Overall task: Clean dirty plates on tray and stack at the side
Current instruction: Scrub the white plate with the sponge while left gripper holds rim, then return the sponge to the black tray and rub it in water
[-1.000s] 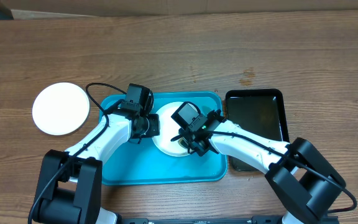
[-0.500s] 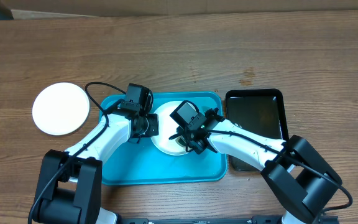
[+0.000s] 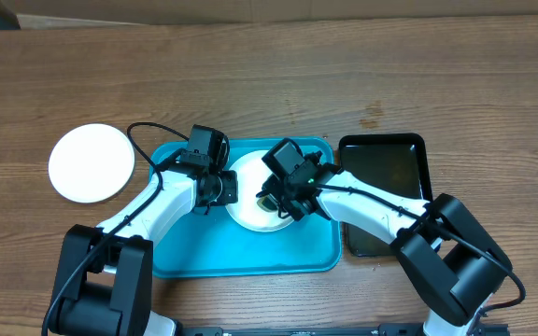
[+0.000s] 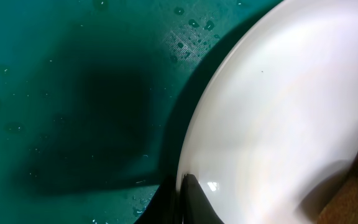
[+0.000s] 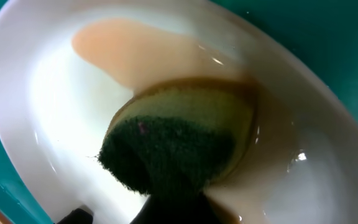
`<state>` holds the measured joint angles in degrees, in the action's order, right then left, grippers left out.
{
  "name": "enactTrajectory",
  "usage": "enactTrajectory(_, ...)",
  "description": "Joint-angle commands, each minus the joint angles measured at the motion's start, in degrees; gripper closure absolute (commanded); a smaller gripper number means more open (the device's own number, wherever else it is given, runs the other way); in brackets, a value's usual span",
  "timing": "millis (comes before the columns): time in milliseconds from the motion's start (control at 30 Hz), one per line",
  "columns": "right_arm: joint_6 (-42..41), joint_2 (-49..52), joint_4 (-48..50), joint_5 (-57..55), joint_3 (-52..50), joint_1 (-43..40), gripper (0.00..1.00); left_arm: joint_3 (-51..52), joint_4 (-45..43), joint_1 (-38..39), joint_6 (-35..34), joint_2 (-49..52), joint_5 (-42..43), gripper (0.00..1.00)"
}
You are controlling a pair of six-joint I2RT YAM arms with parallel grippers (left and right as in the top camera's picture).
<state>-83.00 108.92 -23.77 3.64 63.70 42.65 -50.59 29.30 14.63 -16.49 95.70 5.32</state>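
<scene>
**A:** Right gripper [image 5: 174, 210], state?
**B:** Jaws clamped on a green sponge [image 5: 179, 143]. The sponge is pressed onto the white plate [image 5: 36, 99] directly beneath it, with tan-brown liquid around it.
**A:** Left gripper [image 4: 185, 198]?
**B:** Closed, pinching that plate's rim. The plate lies on the turquoise tray [image 3: 213, 247], between the two grippers.
**A:** Other plates?
**B:** A second white plate [image 3: 91, 163] sits on the tabletop [image 3: 250, 84], well out past the left gripper and off the tray.

Both arms are bent inward toward each other, and the left gripper [image 3: 233, 189] and right gripper [image 3: 273, 202] are angled downward with jaws clamped tight.
</scene>
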Motion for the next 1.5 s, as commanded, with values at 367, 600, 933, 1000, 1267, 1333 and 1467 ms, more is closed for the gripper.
enactTrajectory(367,2.40,5.88,4.24,-0.20,-0.74,-0.90,0.96,0.63,0.42,0.50,1.53,0.57,1.60,0.96)
enactTrajectory(600,8.50,6.40,13.77,2.14,-0.72,-1.29,0.96,0.63,0.42,0.50,1.53,0.57,1.60,0.96)
enactTrajectory(933,26.12,3.43,23.52,20.06,3.06,-9.68,0.96,0.63,0.44,0.50,1.53,0.57,1.60,0.96)
enactTrajectory(1000,28.28,1.42,23.50,23.28,3.23,-12.07,0.96,0.63,0.42,0.50,1.53,0.57,1.60,0.96)
enactTrajectory(1267,43.25,-10.75,3.69,26.14,3.26,-20.72,0.96,0.63,0.42,0.50,1.53,0.57,1.57,0.96)
enactTrajectory(1333,46.56,-13.68,-5.35,21.86,3.26,-23.02,0.96,0.63,0.42,0.50,1.53,0.57,1.60,0.96)
enactTrajectory(1467,50.07,-16.52,-22.71,10.05,3.23,-27.36,0.96,0.63,0.37,0.50,1.53,0.57,1.60,0.96)
